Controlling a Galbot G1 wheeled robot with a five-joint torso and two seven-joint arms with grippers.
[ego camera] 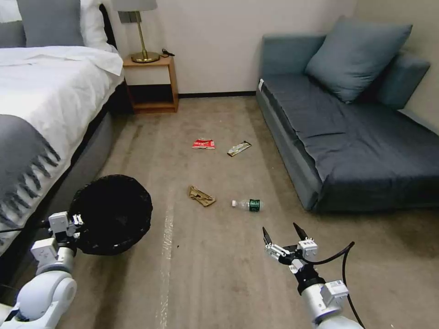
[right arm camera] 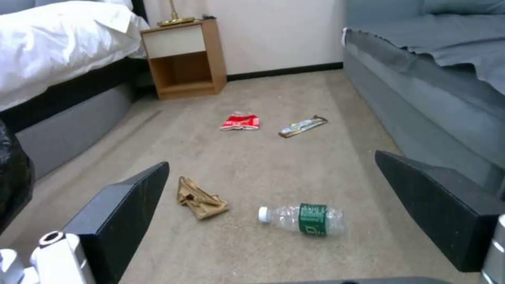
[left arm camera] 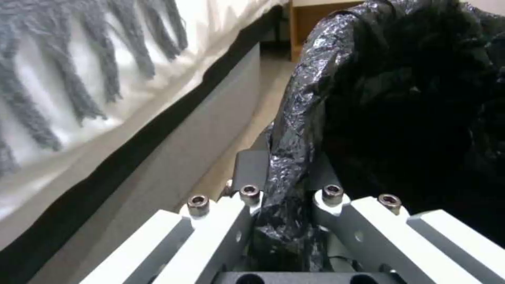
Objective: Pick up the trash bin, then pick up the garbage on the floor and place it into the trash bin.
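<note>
Bedroom carpet [ego camera: 219, 274] is carrying light, crushable litter: bottle [ego camera: 247, 204] lying nearest. Right end effector [ego camera: 283, 233] is hovering agape; grab mid-label. Left end effector [left arm camera: 287, 205] is pinching trash bin [ego camera: 112, 212] rim.

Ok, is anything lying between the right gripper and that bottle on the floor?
Nothing visible. Only bare carpet lies between the open right gripper and the bottle. The crumpled brown paper sits off to the bottle's side, toward the bed.
</note>
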